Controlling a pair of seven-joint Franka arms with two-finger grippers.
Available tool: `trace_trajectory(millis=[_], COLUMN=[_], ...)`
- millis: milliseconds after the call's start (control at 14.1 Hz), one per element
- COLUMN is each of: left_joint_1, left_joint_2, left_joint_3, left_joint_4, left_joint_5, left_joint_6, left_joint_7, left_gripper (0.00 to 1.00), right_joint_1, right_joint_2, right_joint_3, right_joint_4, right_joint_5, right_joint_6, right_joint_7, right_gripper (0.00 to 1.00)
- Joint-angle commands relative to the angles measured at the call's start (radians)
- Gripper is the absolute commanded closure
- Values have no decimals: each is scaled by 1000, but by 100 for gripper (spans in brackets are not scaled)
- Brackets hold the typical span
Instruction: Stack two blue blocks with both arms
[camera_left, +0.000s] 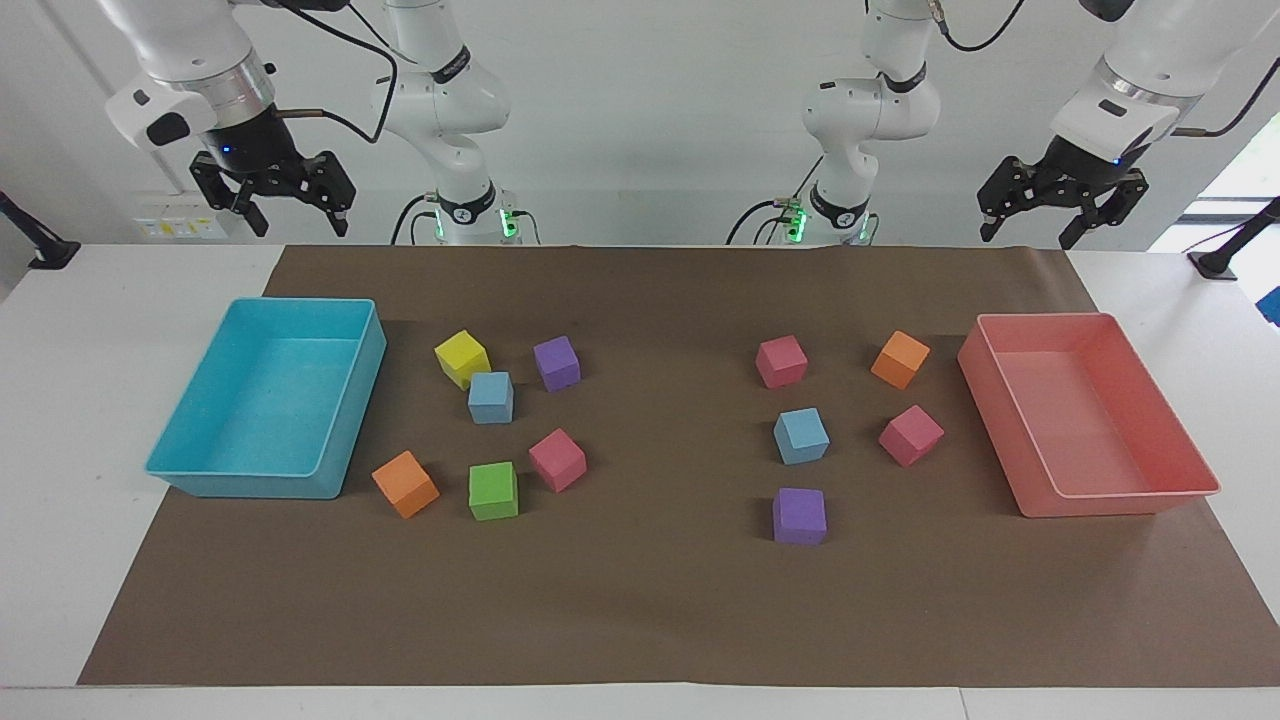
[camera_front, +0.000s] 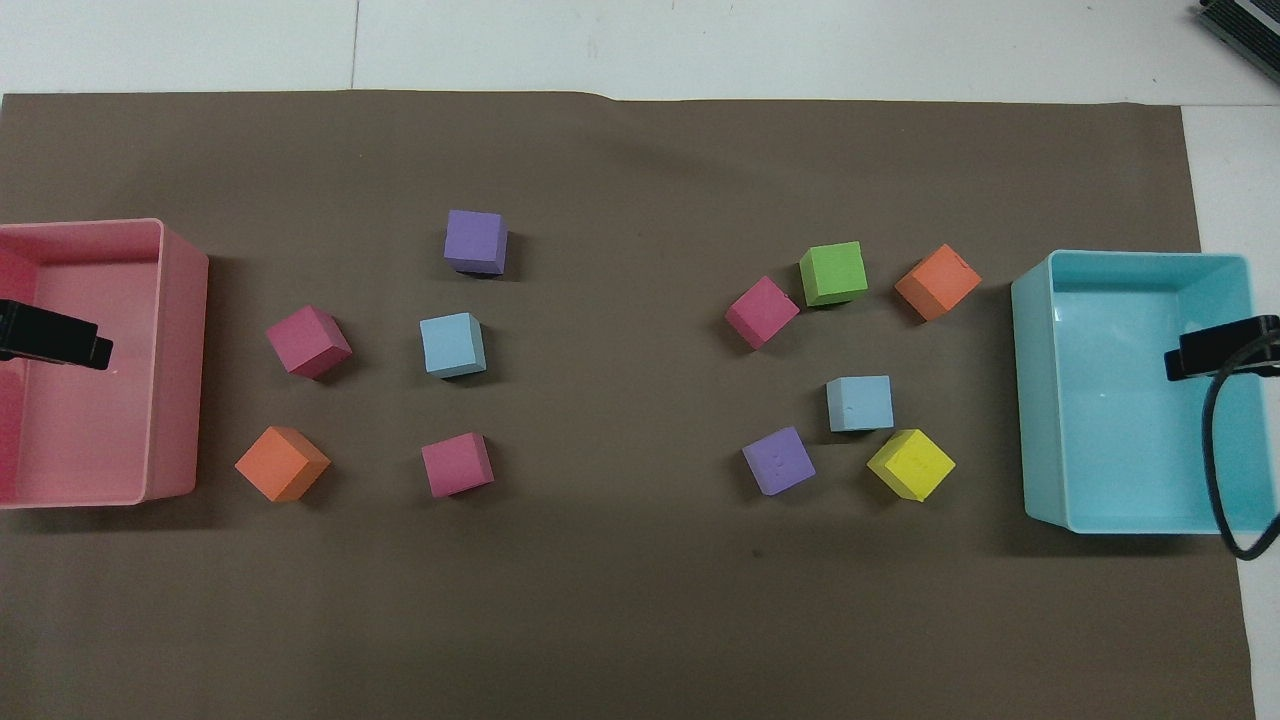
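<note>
Two blue blocks lie apart on the brown mat. One blue block (camera_left: 491, 397) (camera_front: 859, 403) sits toward the right arm's end, close against a yellow cube (camera_left: 462, 358). The other blue block (camera_left: 801, 436) (camera_front: 452, 344) sits toward the left arm's end, between a pink cube (camera_left: 781, 361) and a purple cube (camera_left: 799, 516). My right gripper (camera_left: 298, 222) hangs open high over the turquoise bin's end, holding nothing. My left gripper (camera_left: 1030, 236) hangs open high over the pink bin's end, also holding nothing. Only one fingertip of each shows in the overhead view.
A turquoise bin (camera_left: 345, 440) stands at the right arm's end and a pink bin (camera_left: 1000, 420) at the left arm's end. Around the blue blocks lie orange (camera_left: 405, 484), green (camera_left: 493, 491), pink (camera_left: 557, 460), purple (camera_left: 557, 362), orange (camera_left: 900, 359) and pink (camera_left: 911, 435) cubes.
</note>
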Motion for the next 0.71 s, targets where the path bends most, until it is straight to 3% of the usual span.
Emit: trace_trajectory(millis=[0,640], left_joint_1=[10,10], left_joint_2=[-5,-4], left_joint_3=[-4,-4], left_joint_4=[3,6], left_joint_5=[6,-1], left_joint_6=[-8,-5], left_joint_7=[0,0], left_gripper=[0,0], right_joint_1=[-7,-6], right_joint_2=[-1,-1], right_joint_3=[1,1], right_joint_4=[-4,-5], right_joint_5=[20,20], right_joint_6=[10,17], right_joint_7=[-17,-18], right_gripper=[0,0])
